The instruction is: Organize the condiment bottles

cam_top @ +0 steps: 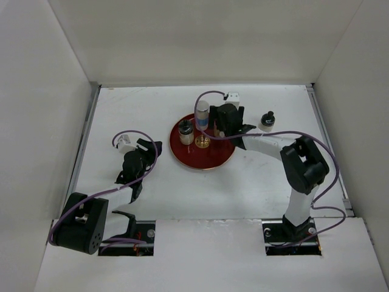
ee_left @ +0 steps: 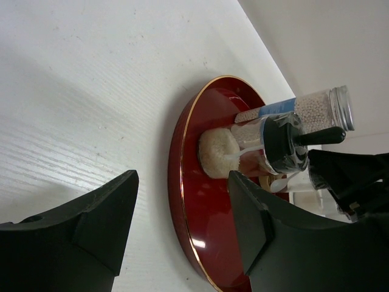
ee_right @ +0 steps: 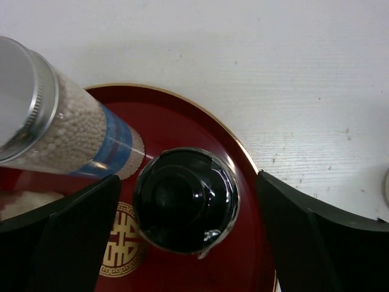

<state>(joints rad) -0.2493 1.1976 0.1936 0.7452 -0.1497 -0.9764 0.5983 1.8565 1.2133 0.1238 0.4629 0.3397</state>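
Spreads the right end effector (ee_right: 188, 237) wide, clear of a black-topped bottle (ee_right: 185, 199) on the red tray (ee_right: 200, 131) beside the tall blue-banded bottle (ee_right: 67, 137). Holds the left end effector (ee_left: 182, 225) open, empty. Looks like release; calls next for lifting up, then fetching the lone bottle (cam_top: 266, 120) on the surface (cam_top: 243, 188).

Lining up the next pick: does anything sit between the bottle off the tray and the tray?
Nothing lies on the table between the lone bottle and the red tray. Only the right claw, open above a black-topped bottle on the tray, hangs over that gap.
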